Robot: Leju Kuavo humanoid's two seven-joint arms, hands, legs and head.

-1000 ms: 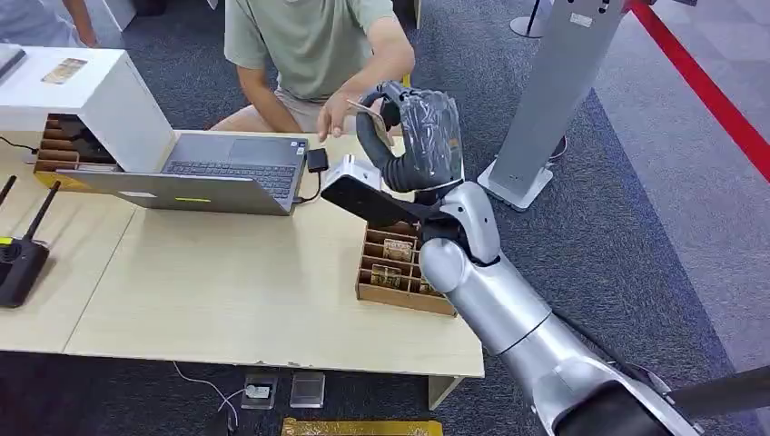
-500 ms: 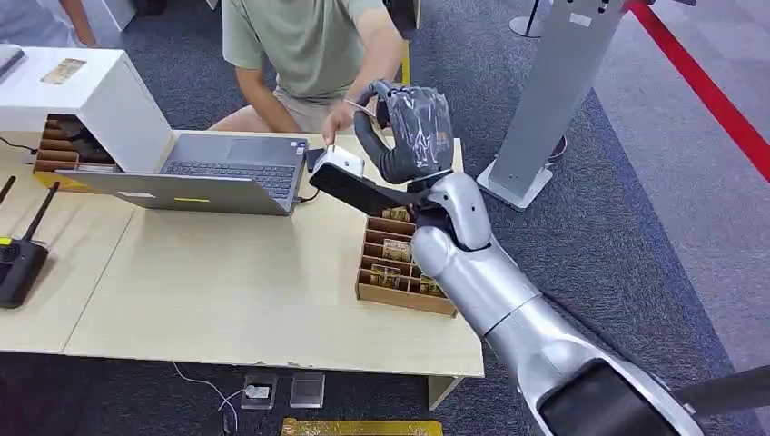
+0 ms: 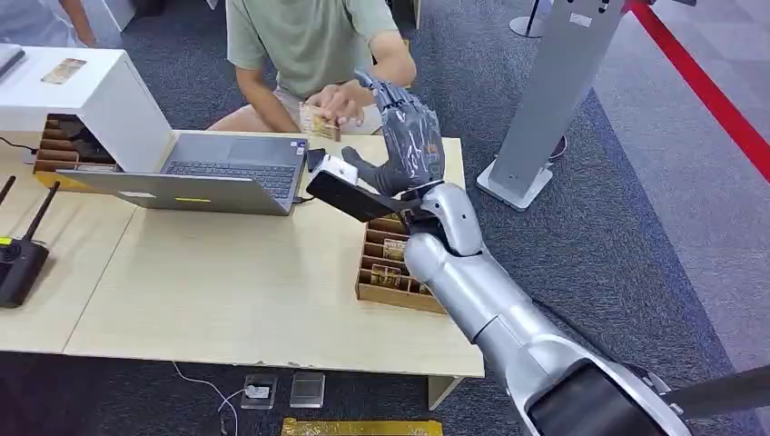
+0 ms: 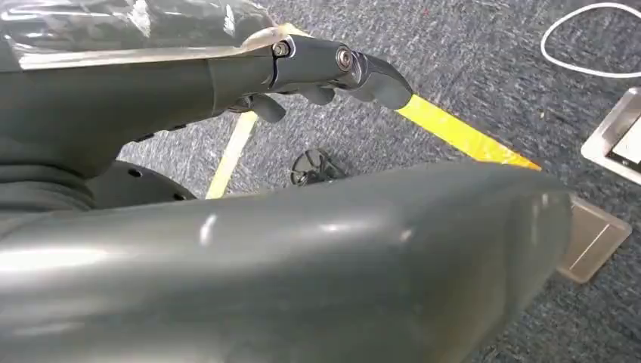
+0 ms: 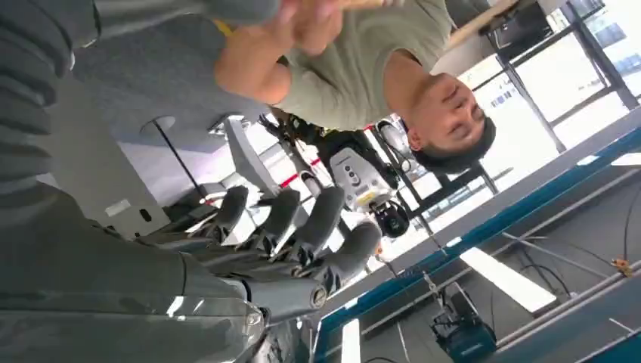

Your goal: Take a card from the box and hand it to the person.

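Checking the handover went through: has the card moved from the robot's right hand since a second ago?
Yes. The card has left the right hand and is in the person's hands, nearer the laptop.

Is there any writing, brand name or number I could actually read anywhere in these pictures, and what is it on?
No text is legible in any view.
Cards in the wooden box: printed, too small to read.
Card in the person's hand: patterned, blurred.
Label on the grey stand: too small.
Sticker on the laptop: unreadable.
Yellow label on the white machine behind the person: blurred.
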